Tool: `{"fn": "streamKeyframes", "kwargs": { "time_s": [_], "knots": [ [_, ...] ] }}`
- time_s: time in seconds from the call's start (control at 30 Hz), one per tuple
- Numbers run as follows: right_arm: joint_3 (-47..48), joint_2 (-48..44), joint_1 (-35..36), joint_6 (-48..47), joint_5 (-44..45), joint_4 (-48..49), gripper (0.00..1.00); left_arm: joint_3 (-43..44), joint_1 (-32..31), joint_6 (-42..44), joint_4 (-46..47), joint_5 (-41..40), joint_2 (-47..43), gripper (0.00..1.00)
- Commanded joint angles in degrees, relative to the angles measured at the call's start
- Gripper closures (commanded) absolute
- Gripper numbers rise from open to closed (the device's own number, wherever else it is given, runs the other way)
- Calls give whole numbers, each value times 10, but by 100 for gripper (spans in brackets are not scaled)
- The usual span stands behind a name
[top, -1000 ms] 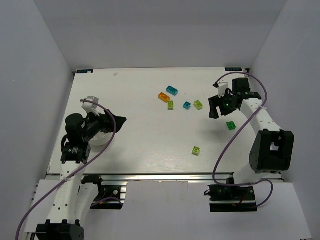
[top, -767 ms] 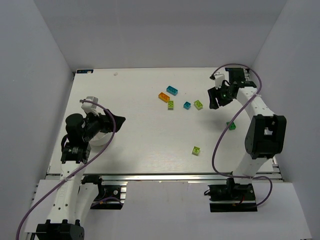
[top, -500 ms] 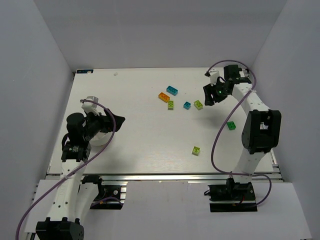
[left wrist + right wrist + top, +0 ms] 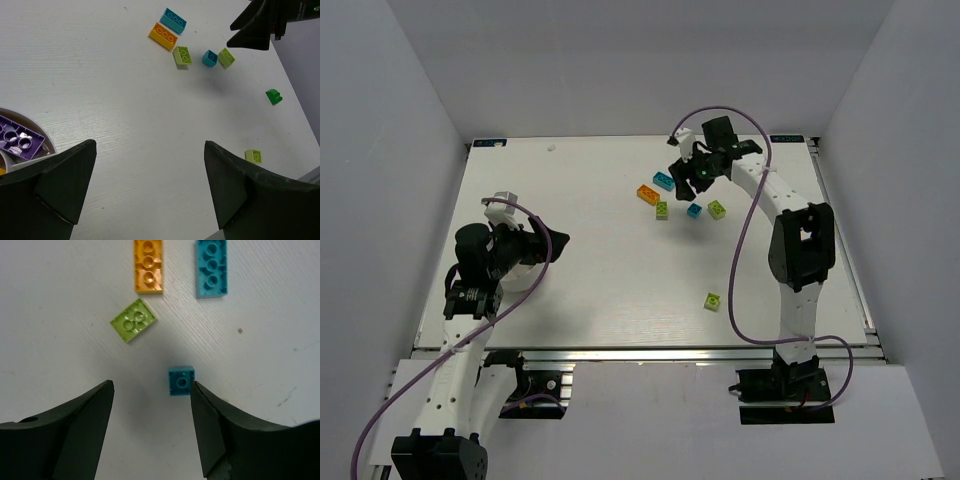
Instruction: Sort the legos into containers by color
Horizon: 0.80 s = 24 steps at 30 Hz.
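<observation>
near the small cyan brick (image 4: 181,380) | my right claw (image 4: 151,387) has swung across, open, empty | likely next pick | left claw (image 4: 150,150) open at bowl (image 4: 37,129)

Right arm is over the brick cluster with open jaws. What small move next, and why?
Probably shift slightly sideways, then lower the open right gripper onto the small cyan brick: it lies between the fingers but close to one of them, with the lime brick apart from it, so a centred grasp looks feasible.
</observation>
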Motion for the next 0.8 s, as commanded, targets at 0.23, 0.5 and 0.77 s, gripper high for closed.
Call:
{"fn": "streamKeyframes", "kwargs": {
  "time_s": [0.23,0.5,0.77],
  "knots": [
    [-114,-133,-106,173,140,10,35,21,-2,5,-4,-13,-10,3],
    [-307,-259,-193,112,125,-18,11,19,-2,2,-1,-8,-22,2],
    [-384,-272,-229,75,152,-19,14,19,-2,1,-1,-6,-29,2]
  ]
}}
